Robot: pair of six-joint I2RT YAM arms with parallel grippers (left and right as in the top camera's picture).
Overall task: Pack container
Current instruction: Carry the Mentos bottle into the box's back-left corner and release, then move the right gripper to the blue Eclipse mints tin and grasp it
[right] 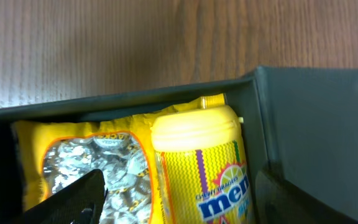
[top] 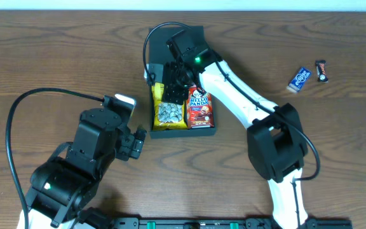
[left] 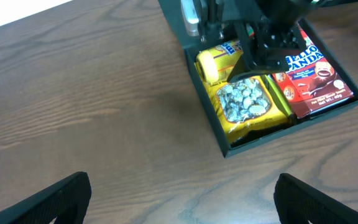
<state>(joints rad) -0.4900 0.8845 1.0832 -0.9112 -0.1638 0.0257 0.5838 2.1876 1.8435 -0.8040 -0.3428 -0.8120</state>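
Note:
The container [top: 184, 133] is a black shallow box at the table's middle, its flap lid [top: 192, 32] open at the far side. Inside lie a yellow foil-candy bag [top: 169, 114], a red Hello Panda packet [top: 200, 108] and a yellow Mentos bottle [right: 204, 162] in the far left corner. My right gripper [top: 176, 79] is down in the box with its fingers open on either side of the bottle [right: 179, 199], with a gap on the left. My left gripper [top: 138, 143] is open and empty over bare wood [left: 182, 199], near the box's wall [left: 210, 118].
A blue snack packet [top: 299, 77] and a small dark bar [top: 322, 70] lie at the far right of the table. The right arm reaches across the box from the right. A black cable arcs over the box's far left corner.

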